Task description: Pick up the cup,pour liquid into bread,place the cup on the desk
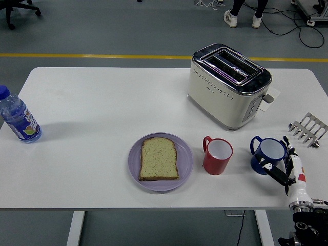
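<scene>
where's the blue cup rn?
Head view: the blue cup stands at the table's near right, right of the red cup and in front of the toaster. The right hand is at its near-right side.

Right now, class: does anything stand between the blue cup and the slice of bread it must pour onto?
Yes. The red cup stands on the table between the blue cup and the bread on its purple plate. The right hand is already at the blue cup.

Right hand [285, 166] reaches up from the lower right corner, wrist low, fingers [277, 175] spread wide and gripping nothing at all.
</scene>
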Controlling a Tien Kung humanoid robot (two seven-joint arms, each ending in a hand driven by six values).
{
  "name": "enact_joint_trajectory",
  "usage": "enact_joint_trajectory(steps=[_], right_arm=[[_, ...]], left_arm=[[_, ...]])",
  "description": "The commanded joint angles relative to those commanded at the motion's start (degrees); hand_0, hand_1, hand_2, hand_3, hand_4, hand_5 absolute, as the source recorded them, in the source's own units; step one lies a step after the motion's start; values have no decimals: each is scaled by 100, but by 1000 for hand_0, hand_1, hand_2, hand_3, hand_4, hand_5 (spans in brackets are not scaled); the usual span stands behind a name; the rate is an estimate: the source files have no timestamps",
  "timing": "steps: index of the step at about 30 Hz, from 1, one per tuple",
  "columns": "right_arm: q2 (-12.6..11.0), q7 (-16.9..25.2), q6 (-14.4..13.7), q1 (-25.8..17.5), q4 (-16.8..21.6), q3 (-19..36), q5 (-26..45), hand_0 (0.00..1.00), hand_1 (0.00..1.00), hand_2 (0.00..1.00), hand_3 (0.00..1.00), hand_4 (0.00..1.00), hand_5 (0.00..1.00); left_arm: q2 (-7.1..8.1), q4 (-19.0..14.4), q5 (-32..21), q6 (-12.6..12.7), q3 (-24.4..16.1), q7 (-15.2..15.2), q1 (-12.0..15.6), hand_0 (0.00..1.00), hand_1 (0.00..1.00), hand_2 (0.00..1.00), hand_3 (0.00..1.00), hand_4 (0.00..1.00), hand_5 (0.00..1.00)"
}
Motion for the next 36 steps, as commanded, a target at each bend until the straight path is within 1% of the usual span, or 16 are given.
enact_joint_trajectory(steps=[6, 11, 14, 20, 31, 32, 36], right_arm=[[9, 28, -23, 82, -104, -72, 29, 979, 864, 961, 998, 985, 216], [49, 79, -66, 219, -288, -161, 97, 978, 864, 960, 998, 986, 215], [73, 262, -146, 336, -461, -283, 230, 974, 853, 957, 998, 990, 223], [151, 442, -256, 519, -782, -472, 395, 966, 846, 949, 998, 985, 216], [206, 618, -371, 610, -993, -547, 584, 964, 843, 944, 998, 983, 218], [207, 629, -376, 612, -1000, -549, 596, 952, 820, 930, 993, 983, 217], [215, 692, -405, 638, -1064, -578, 690, 952, 820, 930, 993, 983, 217]], left_arm=[[3, 1, -7, 0, -35, 3, -12, 635, 646, 657, 554, 325, 836], [1, -1, 0, 0, -43, 0, -19, 635, 646, 657, 554, 325, 835], [2, -1, -5, 0, -36, 1, -18, 635, 646, 657, 555, 325, 835], [-7, -3, -11, 1, -34, 0, -12, 635, 646, 657, 554, 325, 834], [-9, -2, -20, -1, -32, 1, -13, 635, 646, 657, 554, 325, 834], [-9, -1, -21, -1, -32, 1, -13, 635, 646, 657, 556, 324, 835], [-10, -1, -17, -1, -23, 0, -12, 635, 646, 657, 556, 324, 835]])
